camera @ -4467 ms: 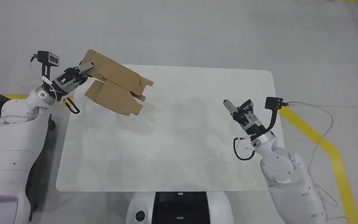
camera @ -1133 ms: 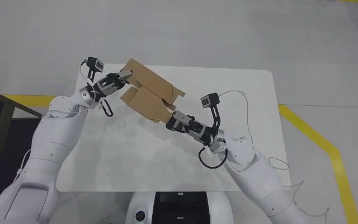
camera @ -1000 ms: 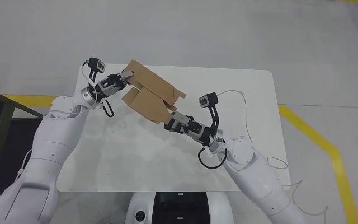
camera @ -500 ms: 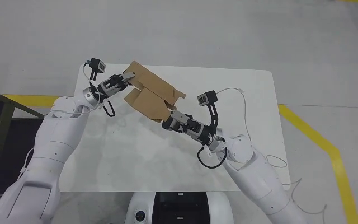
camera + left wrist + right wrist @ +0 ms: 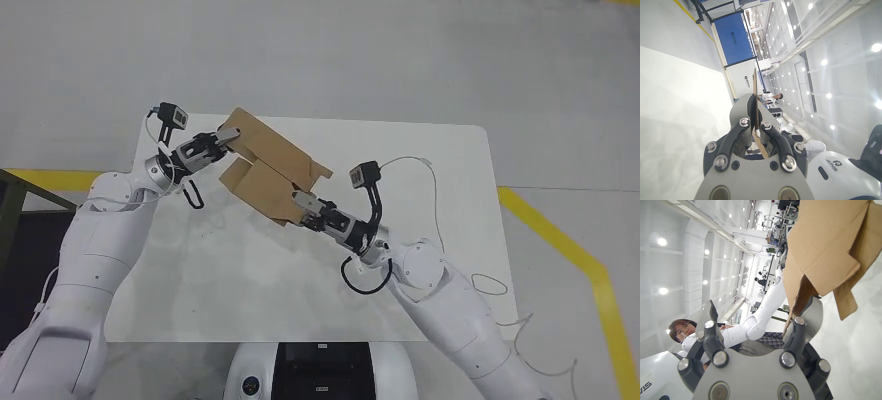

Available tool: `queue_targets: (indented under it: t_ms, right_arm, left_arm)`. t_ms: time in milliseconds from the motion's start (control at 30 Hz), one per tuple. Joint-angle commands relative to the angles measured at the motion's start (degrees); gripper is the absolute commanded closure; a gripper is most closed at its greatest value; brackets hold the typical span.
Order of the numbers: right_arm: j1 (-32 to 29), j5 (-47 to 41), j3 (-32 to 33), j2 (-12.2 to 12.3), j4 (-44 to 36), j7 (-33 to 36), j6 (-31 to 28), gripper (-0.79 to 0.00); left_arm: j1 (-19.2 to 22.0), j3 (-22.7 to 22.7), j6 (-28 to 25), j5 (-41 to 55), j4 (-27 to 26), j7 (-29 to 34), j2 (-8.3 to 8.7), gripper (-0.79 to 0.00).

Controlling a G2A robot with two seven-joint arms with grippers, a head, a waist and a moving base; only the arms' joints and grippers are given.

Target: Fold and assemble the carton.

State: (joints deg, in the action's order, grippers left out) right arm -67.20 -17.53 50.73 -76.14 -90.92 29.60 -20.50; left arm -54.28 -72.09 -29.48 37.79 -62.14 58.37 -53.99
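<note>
**Item:** carton (image 5: 268, 160), brown cardboard, partly opened, flaps loose.

**Location:** held tilted above the tabletop (image 5: 430, 190), over its far left quarter.

**Left gripper** (image 5: 222, 140): clamped tight on the carton's far-left panel.

**Right gripper** (image 5: 298, 203): spread wide at the carton's near flap. One of its fingers (image 5: 709, 311) stands free; the other is tucked behind the cardboard.

**Step in hand (judged):** early folding, with the flap being engaged while the carton is braced.

**Next move (judged):** close on the flap or press it inward. The left grip must hold firm against the push.

**View notes:** the top view gives the carton's place over the tabletop. The left wrist view shows the cardboard edge-on, pinched between the pads. The right wrist view shows the wide gap and the flap overlapping one finger.
</note>
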Motion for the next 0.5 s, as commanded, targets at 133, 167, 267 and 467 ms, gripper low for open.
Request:
queue_targets:
  t_ms: [133, 167, 267, 467]
  right_arm:
    - [0.23, 1.91, -0.71, -0.33, 0.37, -0.97, 0.82, -0.52]
    - [0.27, 2.42, -0.78, -0.37, 0.43, -1.2, 1.08, -0.483]
    - [0.32, 4.01, -0.95, -0.48, 0.46, -1.99, 1.9, -0.459]
    - [0.27, 6.3, -1.14, -0.68, 0.34, -3.09, 2.86, -0.351]
  left_arm:
    - [-0.39, -0.6, 0.39, 0.22, -0.34, 0.3, -0.12, 0.0]
    - [-0.41, -0.67, 0.49, 0.23, -0.36, 0.34, -0.14, 0.0]
    - [-0.4, -1.04, 0.79, 0.6, -0.46, 0.51, -0.21, 0.0]
    - [-0.68, -1.95, 1.28, 1.55, -0.96, 1.05, -0.3, 0.0]
